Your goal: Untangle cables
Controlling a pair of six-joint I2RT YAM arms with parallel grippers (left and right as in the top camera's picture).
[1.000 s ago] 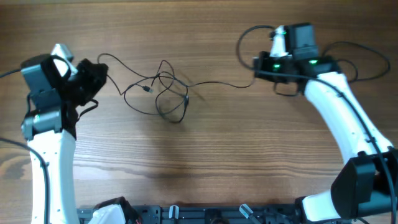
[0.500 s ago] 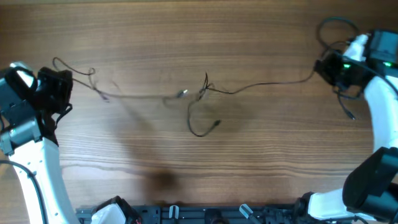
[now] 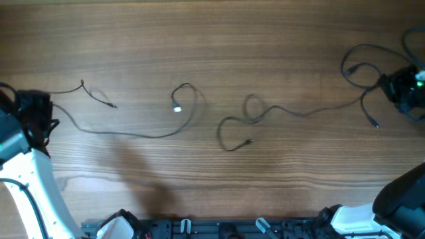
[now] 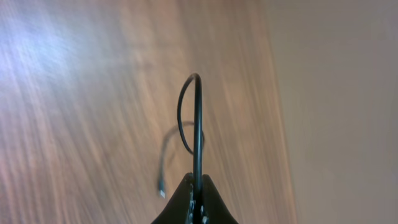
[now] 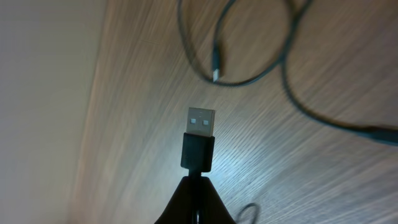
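Closest in, at the 6 o'clock edge of each wrist view, both claws are pinched fully shut. The left gripper clamps the left cable, which rises straight toward 12 o'clock and curls over in a small hook. The right gripper grips the right cable just behind its USB plug, which points to 12 o'clock with its metal mouth showing.

Farther out, seen from overhead on the wooden table, the two cords lie apart and do not touch. The left one leaves its claw at 9 o'clock, sags toward the centre and ends in a hooked loop with a pale connector just left of the middle. A short loose tail lies near 10 o'clock. The right one leaves its claw at 3 o'clock and runs inward to a small loop just right of centre, with its plug end at that loop's 6 o'clock. Farthest, near 2 o'clock, more thin cord lies in a wide loose loop beside the right claw.
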